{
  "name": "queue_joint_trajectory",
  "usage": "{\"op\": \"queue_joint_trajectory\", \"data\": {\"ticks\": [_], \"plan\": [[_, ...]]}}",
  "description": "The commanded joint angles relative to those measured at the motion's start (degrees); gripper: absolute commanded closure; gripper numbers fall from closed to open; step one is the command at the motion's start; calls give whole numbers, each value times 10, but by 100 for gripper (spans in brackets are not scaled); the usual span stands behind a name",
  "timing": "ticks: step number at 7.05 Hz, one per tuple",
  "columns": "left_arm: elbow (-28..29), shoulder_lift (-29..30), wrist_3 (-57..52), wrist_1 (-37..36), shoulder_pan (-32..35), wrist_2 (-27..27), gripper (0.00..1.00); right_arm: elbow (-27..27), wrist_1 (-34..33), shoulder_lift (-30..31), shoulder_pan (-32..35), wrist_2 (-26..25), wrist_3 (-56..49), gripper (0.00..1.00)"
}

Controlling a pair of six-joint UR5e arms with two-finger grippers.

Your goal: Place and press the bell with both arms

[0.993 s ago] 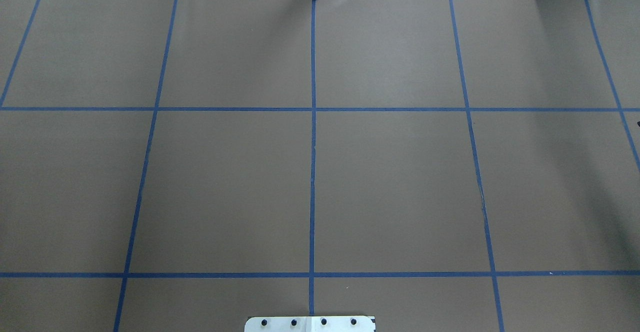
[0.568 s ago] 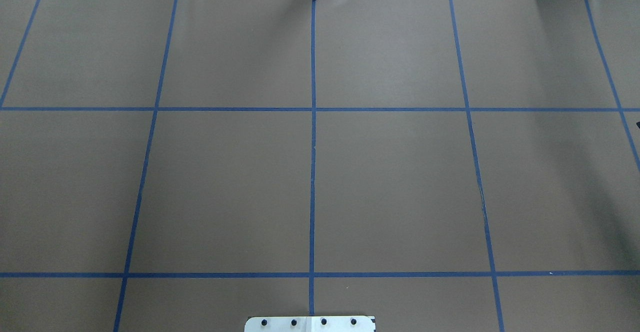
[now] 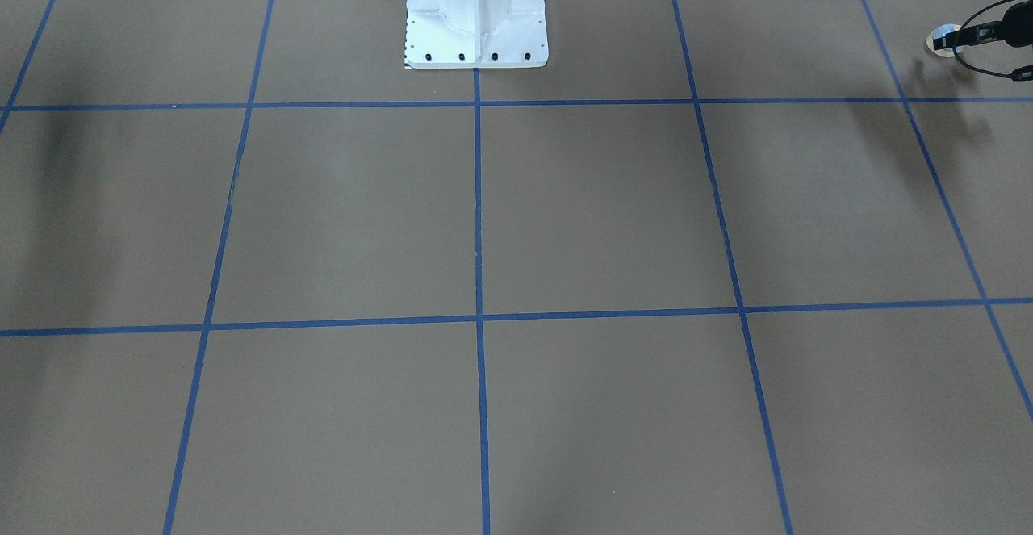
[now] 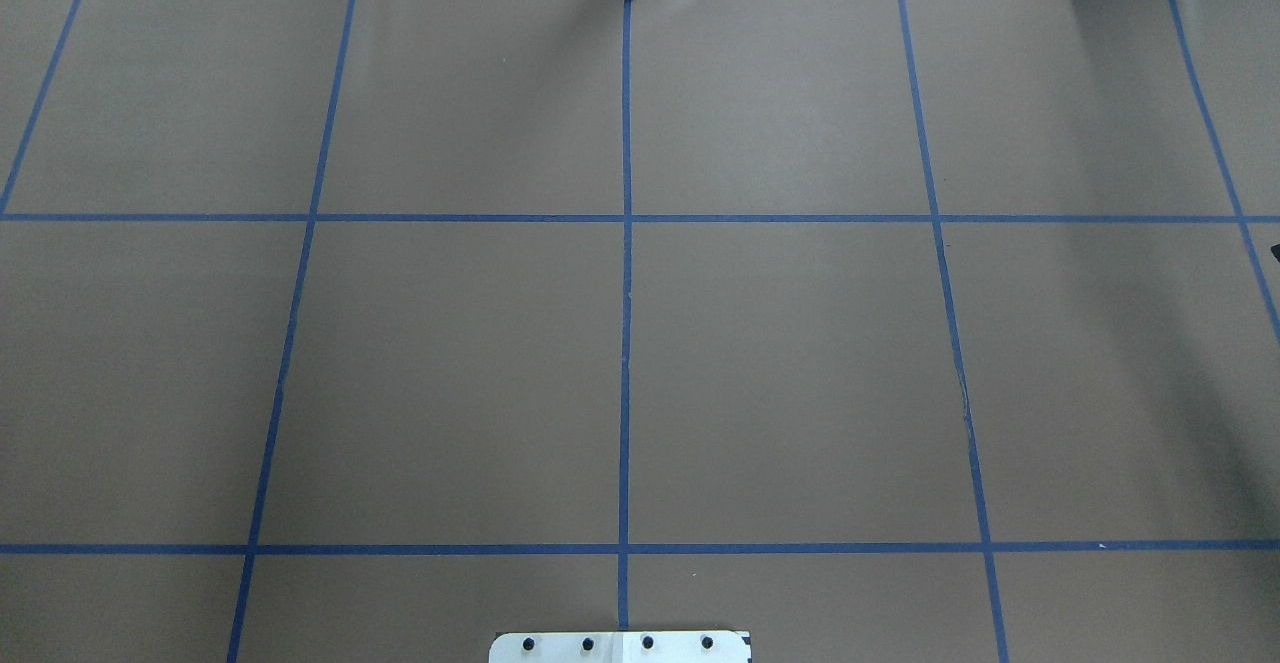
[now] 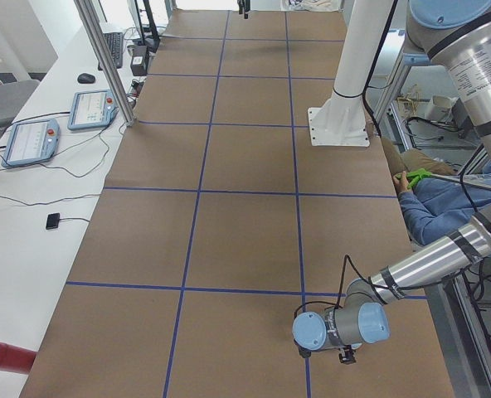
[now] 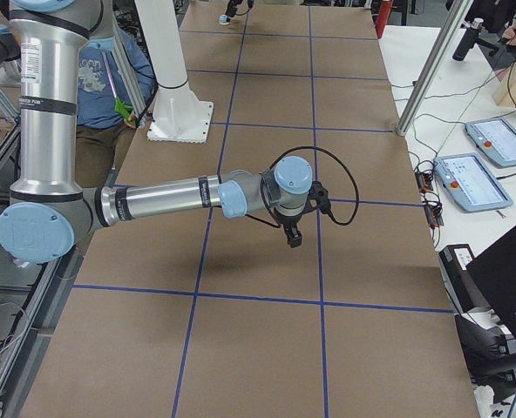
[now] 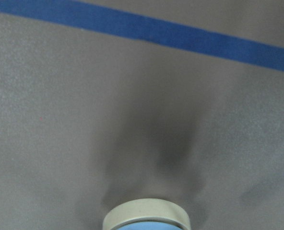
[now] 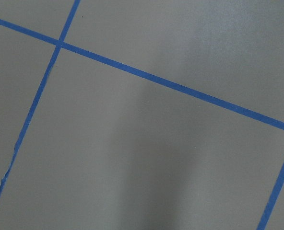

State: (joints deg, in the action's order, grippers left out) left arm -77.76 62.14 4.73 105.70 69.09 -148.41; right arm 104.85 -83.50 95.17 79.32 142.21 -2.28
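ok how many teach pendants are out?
2. Both lie side by side on the white bench on the operators' side: one pendant next to the metal post, the other pendant nearer the left-end camera. More could sit off-frame.

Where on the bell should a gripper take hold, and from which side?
Across the cream base ring of the bell, coming straight down from above, I'd judge. The ring is round, so any heading works; the light-blue dome curves away and would likely slip. Only its far edge shows in the left wrist view.
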Motion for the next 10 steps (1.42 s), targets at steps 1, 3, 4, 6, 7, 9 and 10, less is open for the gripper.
{"op": "queue_joint_trajectory", "data": {"ticks": [1, 3, 4, 6, 7, 9, 10], "plan": [[4, 0, 5, -1, -9, 0, 0, 1, 0, 2, -1, 0, 0, 0], [5, 0, 6, -1, -15, 2, 0, 0, 0, 4, -2, 0, 0, 0], [6, 2, 8, -1, -19, 3, 0, 0, -1, 5, -2, 0, 0, 0], [11, 2, 9, -1, -23, 19, 0, 0, -1, 5, -3, 0, -1, 0], [12, 2, 9, -1, -24, 19, 0, 0, -2, 5, -3, 0, 0, 0], [11, 5, 13, 1, -27, 18, 0, -2, -2, 5, -4, 0, -1, 0], [11, 8, 20, 3, -29, 16, 0, -3, -3, 5, -5, 0, 0, 0]]}}
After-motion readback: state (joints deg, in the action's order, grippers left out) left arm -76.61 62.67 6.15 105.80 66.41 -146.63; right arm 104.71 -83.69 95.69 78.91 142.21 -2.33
